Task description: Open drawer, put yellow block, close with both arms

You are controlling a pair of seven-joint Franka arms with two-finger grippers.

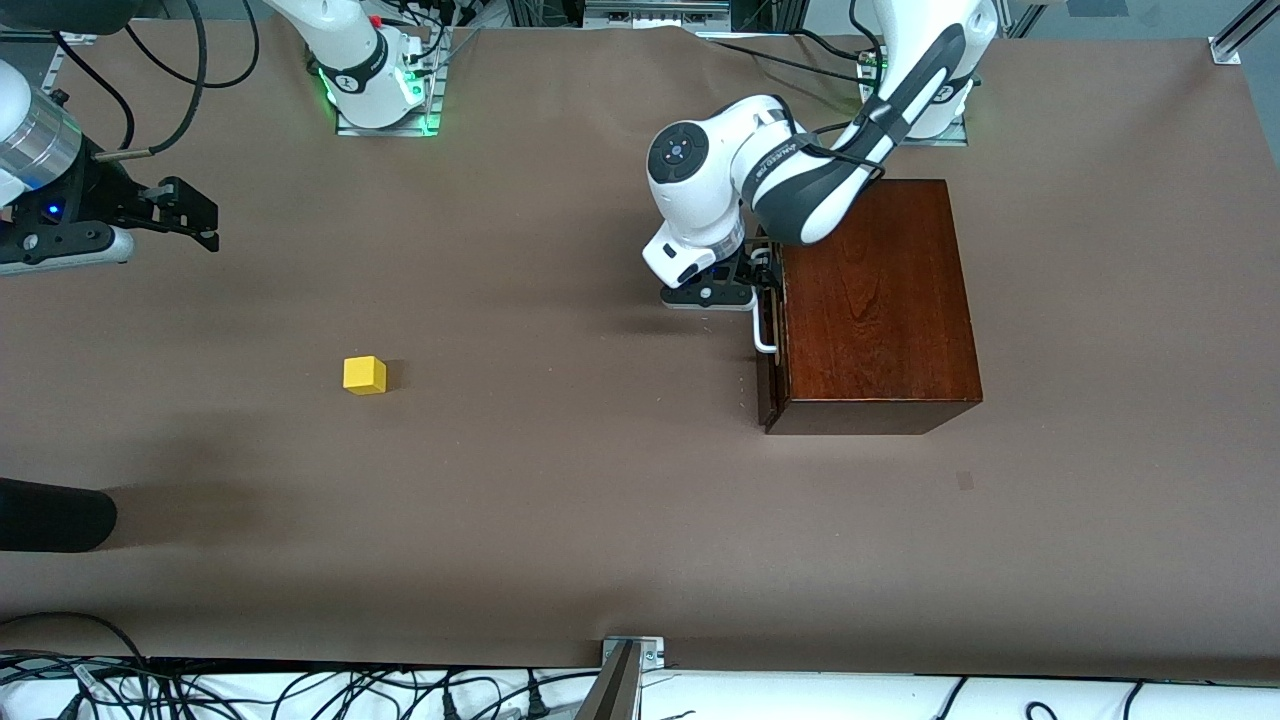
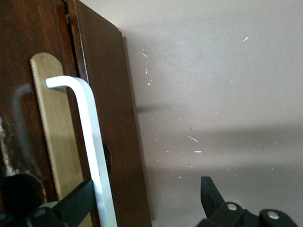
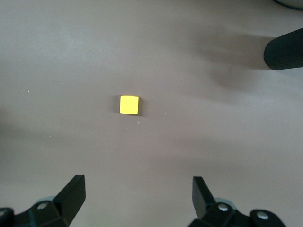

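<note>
The left gripper is down at the drawer's dark front, at the end of the white bar handle that lies farther from the front camera. Its own wrist view shows the fingers spread wide: one dark finger sits tight against the handle, between the bar and the pale plate on the drawer front, while the other finger stands well clear over bare table, so the bar lies between the jaws and is not clamped. Whether that near finger actually touches the bar is hard to say from this angle. The drawer looks shut or nearly so, its front close against the dark wooden box just past the gripper. Much farther off, toward the right arm's end of the table, the yellow block sits alone on the brown table, well apart from the box. The right gripper hangs in the air over that end of the table, fingers wide apart and holding nothing; in its wrist view the yellow block lies on the surface below, ahead of the open fingertips and roughly midway between them.
</note>
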